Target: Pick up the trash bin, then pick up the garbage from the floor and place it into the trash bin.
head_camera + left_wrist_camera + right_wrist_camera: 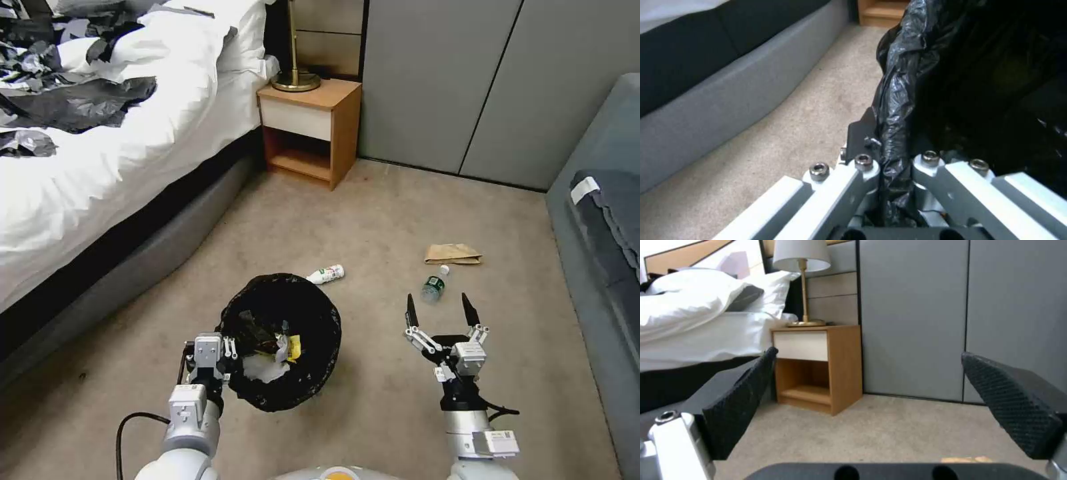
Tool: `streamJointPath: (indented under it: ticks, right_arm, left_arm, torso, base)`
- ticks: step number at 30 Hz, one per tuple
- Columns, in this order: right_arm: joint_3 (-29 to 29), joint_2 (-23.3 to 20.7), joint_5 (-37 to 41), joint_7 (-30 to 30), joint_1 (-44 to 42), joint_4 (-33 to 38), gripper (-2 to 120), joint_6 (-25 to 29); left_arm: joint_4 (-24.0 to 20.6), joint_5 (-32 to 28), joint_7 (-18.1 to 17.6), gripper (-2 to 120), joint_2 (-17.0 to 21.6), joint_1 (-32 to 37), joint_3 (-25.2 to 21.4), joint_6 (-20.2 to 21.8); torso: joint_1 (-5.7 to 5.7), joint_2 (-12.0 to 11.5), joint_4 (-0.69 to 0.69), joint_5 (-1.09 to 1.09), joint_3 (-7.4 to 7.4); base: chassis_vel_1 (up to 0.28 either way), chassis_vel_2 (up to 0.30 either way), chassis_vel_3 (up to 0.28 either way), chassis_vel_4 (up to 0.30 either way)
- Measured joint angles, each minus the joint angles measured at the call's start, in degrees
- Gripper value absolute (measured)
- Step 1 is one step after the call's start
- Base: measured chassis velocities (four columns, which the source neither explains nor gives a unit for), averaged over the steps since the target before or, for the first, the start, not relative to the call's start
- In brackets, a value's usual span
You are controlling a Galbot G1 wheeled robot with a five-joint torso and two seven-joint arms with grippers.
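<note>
The trash bin point(328, 333), lined with a black bag, hangs low over the carpet in the head view, with yellow and white litter inside. My left gripper point(227, 349) is shut on its near-left rim; in the left wrist view the fingers point(860, 133) pinch the folded black bag point(898, 100). Garbage lies on the floor beyond: a white bottle point(327, 274) just past the bin, a clear bottle with a green label point(434, 287), and a brown paper bag point(453, 253). My right gripper point(440, 312) is open and empty, just short of the clear bottle, its black pads point(742, 400) spread wide.
A bed with white bedding point(100, 153) runs along the left. A wooden nightstand point(310, 130) with a brass lamp stands at the back by grey wall panels point(440, 80). A grey sofa point(600, 220) borders the right. Open carpet lies between them.
</note>
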Motion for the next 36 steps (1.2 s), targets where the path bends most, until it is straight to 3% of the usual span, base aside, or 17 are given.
streamJointPath:
  ticks: [12, 36]
  right_arm:
    - [1.11, 0.07, 0.05, 0.18, 0.3, -0.49, 96, 0.11]
    - [3.1, 0.03, 2.7, -0.01, 3.46, 0.15, 92, -0.85]
  left_arm:
    - [0.0, 0.0, 0.1, 1, 0.01, -0.02, 0.1, 0.0]
    - [0.29, 0.04, 0.06, 1, -0.18, -0.15, -0.06, -0.16]
  torso:
    - [0.0, 0.0, 0.0, 0.0, 0.0]
    - [0.0, 0.0, 0.0, 0.01, 0.0]
  base:
    - [-0.017, 0.013, 0.015, -0.015]
    - [-0.134, 0.138, 0.142, -0.14]
